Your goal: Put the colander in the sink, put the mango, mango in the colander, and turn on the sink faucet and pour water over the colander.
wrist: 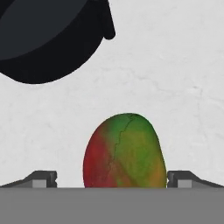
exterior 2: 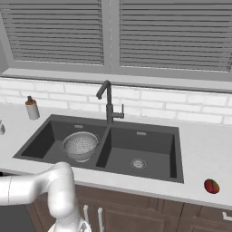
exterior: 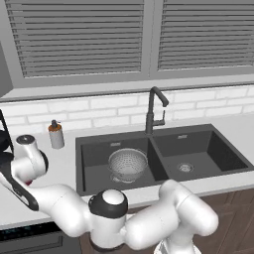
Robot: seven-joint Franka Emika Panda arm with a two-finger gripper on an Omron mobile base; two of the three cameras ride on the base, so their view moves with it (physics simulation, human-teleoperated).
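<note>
The colander (exterior: 128,164) sits in the sink's (exterior: 94,149) left basin, ready for fruit. Spread wide, the hand (wrist: 112,179) straddles one mango (wrist: 124,151) on the tabletop (wrist: 175,87); the other mango (exterior 2: 211,186) lies right of the sink

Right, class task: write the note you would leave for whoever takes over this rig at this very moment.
Gripper: open, one fingertip on each side of a mango lying on the white counter; not yet gripped.
Colander: already in the sink's left basin, empty.
Second mango: on the counter right of the sink.
Sink faucet: no water running.
Done: colander placed.
Left: close on this mango and put it in the colander, fetch the other one, then turn on the faucet over the colander.
</note>
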